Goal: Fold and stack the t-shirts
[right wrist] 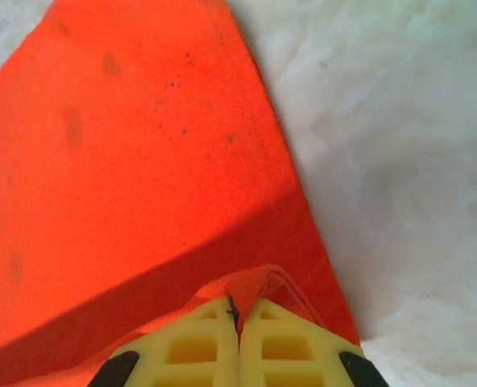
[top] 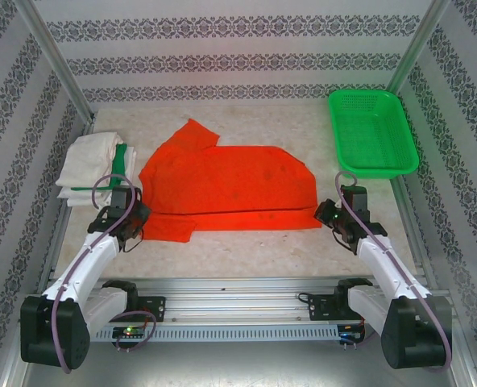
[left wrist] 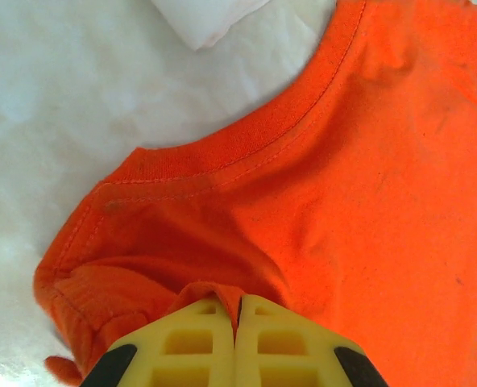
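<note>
An orange-red t-shirt lies spread across the middle of the table, its near edge doubled over. My left gripper is shut on a pinch of that shirt's cloth near the collar, the yellow fingers pressed together on a raised fold. My right gripper is shut on the shirt's near right corner, a small ridge of orange-red cloth caught between its fingers. A folded pile of off-white and green t-shirts sits at the left, beside the left gripper.
A green plastic mesh basket stands at the back right. Patterned walls close in the table on three sides. Bare pale tabletop runs between the shirt and the arm bases.
</note>
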